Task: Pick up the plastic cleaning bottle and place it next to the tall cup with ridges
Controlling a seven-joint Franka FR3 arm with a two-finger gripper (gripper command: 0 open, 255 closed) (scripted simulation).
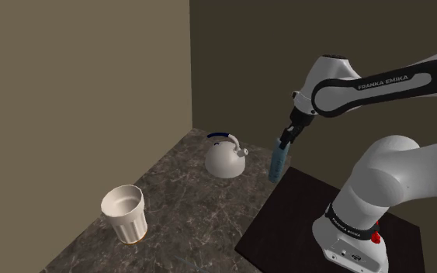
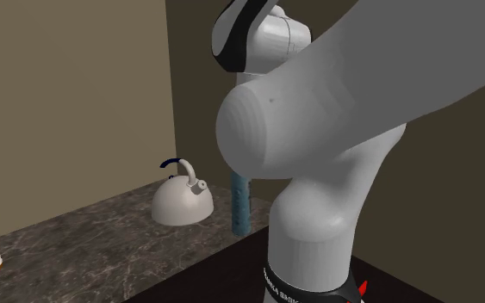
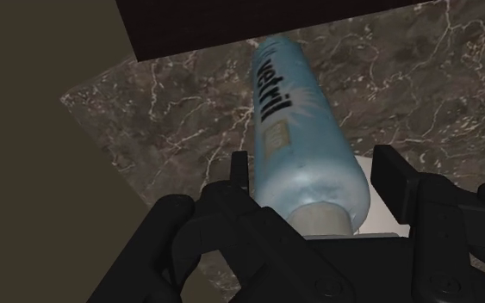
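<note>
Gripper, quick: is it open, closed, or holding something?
Gripper: open around the blue bottle, which still stands on the counter.

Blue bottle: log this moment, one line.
gripper: open around blue bottle | tilt: no | kettle: nearby | ridged cup: not reached

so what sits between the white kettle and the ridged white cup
Nothing: in the shoulder view, bare dark marbled counter separates the round white kettle from the tall ridged white cup.
</note>
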